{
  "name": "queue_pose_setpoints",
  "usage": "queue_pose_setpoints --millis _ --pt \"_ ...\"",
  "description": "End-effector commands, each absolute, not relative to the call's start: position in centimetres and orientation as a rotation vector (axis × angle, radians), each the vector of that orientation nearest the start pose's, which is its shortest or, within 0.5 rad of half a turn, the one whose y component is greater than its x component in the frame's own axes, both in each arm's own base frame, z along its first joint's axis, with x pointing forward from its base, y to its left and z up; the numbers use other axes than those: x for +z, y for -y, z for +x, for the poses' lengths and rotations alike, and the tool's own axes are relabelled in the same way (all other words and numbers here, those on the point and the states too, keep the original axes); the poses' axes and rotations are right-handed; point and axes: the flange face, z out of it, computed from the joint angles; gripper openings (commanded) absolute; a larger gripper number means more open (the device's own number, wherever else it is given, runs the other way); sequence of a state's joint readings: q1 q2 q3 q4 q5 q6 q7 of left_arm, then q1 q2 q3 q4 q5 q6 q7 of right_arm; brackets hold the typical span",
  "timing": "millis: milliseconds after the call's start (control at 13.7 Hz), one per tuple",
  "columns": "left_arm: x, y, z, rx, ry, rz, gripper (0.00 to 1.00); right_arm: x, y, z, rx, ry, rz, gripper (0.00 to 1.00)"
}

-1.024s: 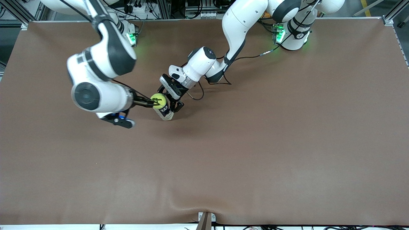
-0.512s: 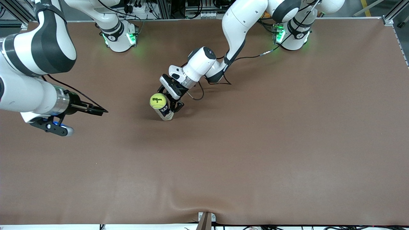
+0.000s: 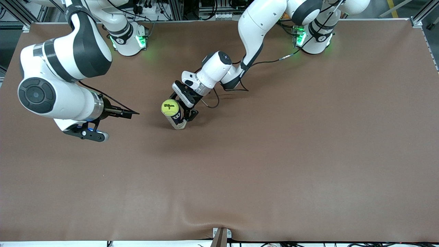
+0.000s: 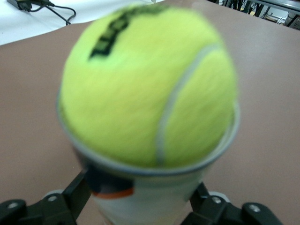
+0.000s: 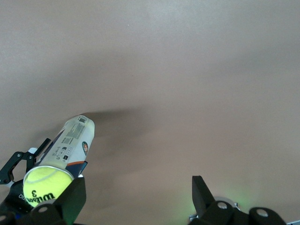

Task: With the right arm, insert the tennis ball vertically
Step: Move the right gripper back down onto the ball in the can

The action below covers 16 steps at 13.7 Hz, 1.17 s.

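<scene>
A yellow tennis ball (image 3: pixel 170 107) sits in the open mouth of a clear can (image 3: pixel 177 120) that stands upright on the brown table; most of the ball shows above the rim (image 4: pixel 150 168). My left gripper (image 3: pixel 186 116) is at the can's upper half, one jaw on each side (image 4: pixel 140 190). My right gripper (image 3: pixel 135 112) hangs open and empty over the table, a short way from the can toward the right arm's end and pointing at it. In the right wrist view the ball (image 5: pixel 45 186) and can (image 5: pixel 70 140) lie off beside the right gripper (image 5: pixel 138 190).
The brown table cover (image 3: pixel 274 154) stretches wide around the can. Both arm bases (image 3: pixel 127 41) stand along the table's top edge in the front view. The left arm's cable (image 3: pixel 211 103) loops near its wrist.
A second ago my right gripper was at the ball on the can's mouth. It let go, swung off toward the right arm's end, then came partway back. The ball stayed on the can.
</scene>
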<state>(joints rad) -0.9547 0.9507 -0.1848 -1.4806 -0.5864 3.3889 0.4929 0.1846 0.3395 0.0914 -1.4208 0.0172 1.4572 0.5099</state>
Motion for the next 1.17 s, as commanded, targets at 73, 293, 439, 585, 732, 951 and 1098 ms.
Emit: queue_pose_setpoints --millis 73,293,439,585,732,951,1098 --pt "20.8 63.0 39.9 -1.392 -1.336 -3.089 0.92 48.1 -16.4 60.4 0.466 -0.389 -3.165 1.00" --pt "20.8 63.0 39.9 -1.392 -1.336 -3.089 0.92 47.9 -17.3 60.1 0.480 -0.372 -3.154 1.00" --pt "20.8 63.0 39.9 -1.393 -1.338 -3.087 0.92 46.7 -19.8 59.1 0.512 -0.338 -3.145 1.00" --pt "20.7 63.0 39.9 -1.390 -1.338 -3.087 0.90 45.7 -23.2 57.8 0.508 -0.339 -3.164 1.00" --pt "20.4 62.9 39.9 -1.387 -1.339 -3.085 0.82 45.2 -25.4 56.9 0.509 -0.292 -3.176 1.00" --pt "20.3 62.9 39.9 -1.384 -1.339 -3.085 0.78 42.7 -26.9 56.1 0.520 -0.297 -3.187 1.00" --pt "20.3 62.9 39.9 -1.384 -1.341 -3.084 0.78 41.5 -26.9 56.0 0.524 -0.299 -3.189 1.00"
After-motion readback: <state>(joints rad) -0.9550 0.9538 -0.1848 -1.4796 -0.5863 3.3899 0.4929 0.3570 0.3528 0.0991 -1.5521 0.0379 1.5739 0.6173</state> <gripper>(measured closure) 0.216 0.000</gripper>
